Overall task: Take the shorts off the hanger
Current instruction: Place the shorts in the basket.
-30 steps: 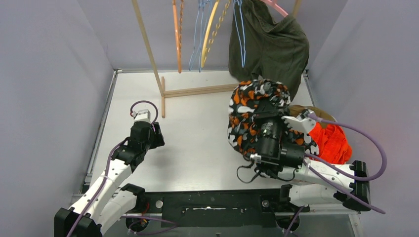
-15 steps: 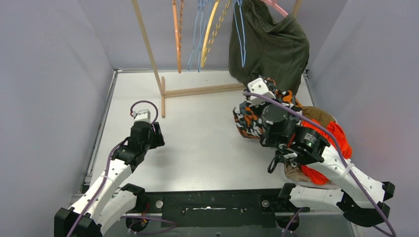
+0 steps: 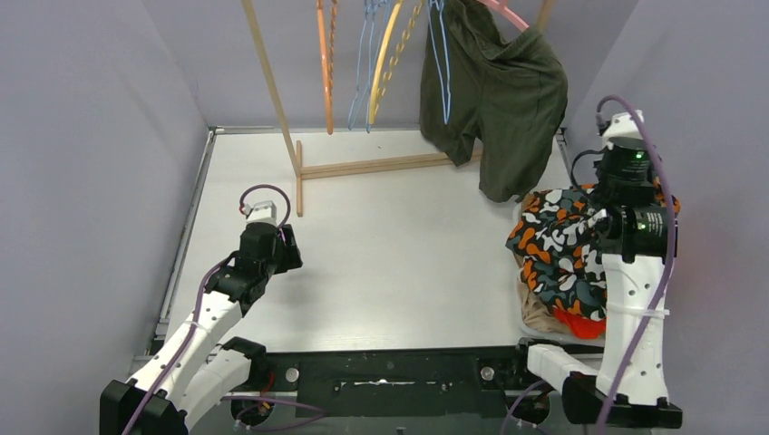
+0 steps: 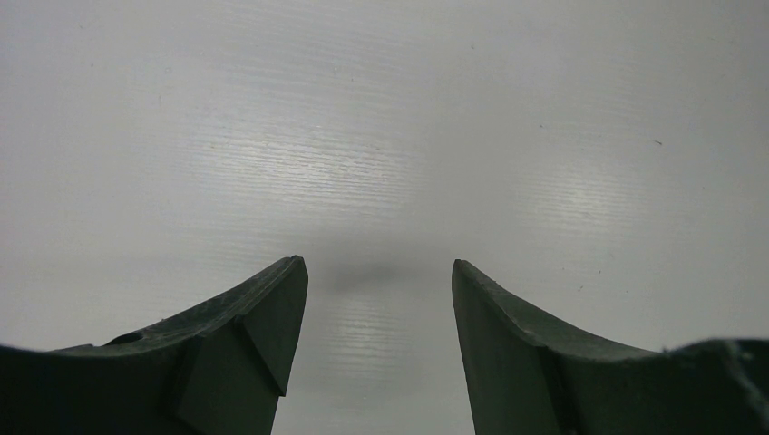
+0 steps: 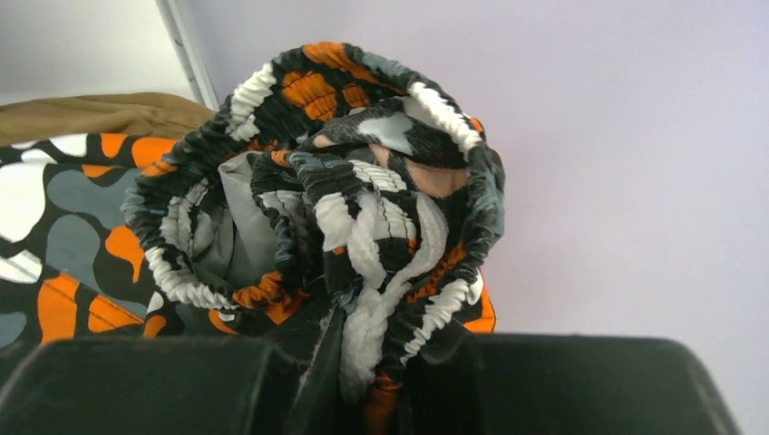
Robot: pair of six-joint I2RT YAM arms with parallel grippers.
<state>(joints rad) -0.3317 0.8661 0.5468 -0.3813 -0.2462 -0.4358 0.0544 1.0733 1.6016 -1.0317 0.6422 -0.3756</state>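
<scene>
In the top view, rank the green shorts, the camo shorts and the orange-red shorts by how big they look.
1. green shorts: largest, though hanging nearer the camera may add to that.
2. camo shorts: clearly smaller.
3. orange-red shorts: smallest, only a strip shows from under the camo pair.

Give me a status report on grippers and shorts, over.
Left gripper open, empty. Right gripper shut on camouflage shorts over the pile. Dark green shorts hang from rack. Nothing blocking.
</scene>
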